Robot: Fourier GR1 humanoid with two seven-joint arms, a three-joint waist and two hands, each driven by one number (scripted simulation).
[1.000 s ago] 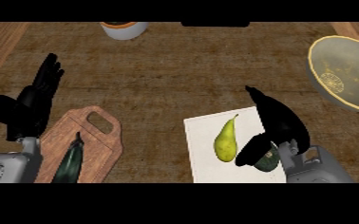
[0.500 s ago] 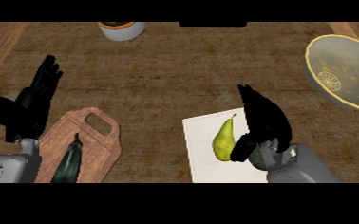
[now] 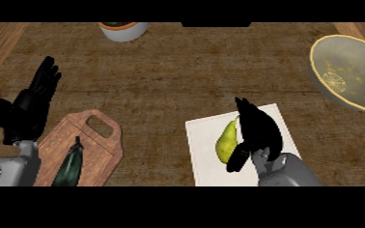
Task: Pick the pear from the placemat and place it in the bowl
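Observation:
A yellow-green pear (image 3: 227, 140) lies on a white placemat (image 3: 205, 168) at the lower middle of the head view. My right hand (image 3: 257, 131) is against the pear's right side and covers part of it. Its fingers are straight and point away from me, and its thumb reaches in below the pear's wide end. The fingers are not curled round the fruit. A yellowish bowl (image 3: 341, 70) sits at the right edge, well beyond the placemat. My left hand (image 3: 31, 104) rests open at the left edge, fingers up.
A wooden cutting board (image 3: 92, 147) with a dark green vegetable (image 3: 70, 167) on it lies at the lower left. A white pot (image 3: 125, 29) stands at the far edge of the counter. Brown countertop stretches between the placemat and the bowl.
My right hand has slid left across the placemat and now lies against the pear. The pear and my left hand have stayed where they were.

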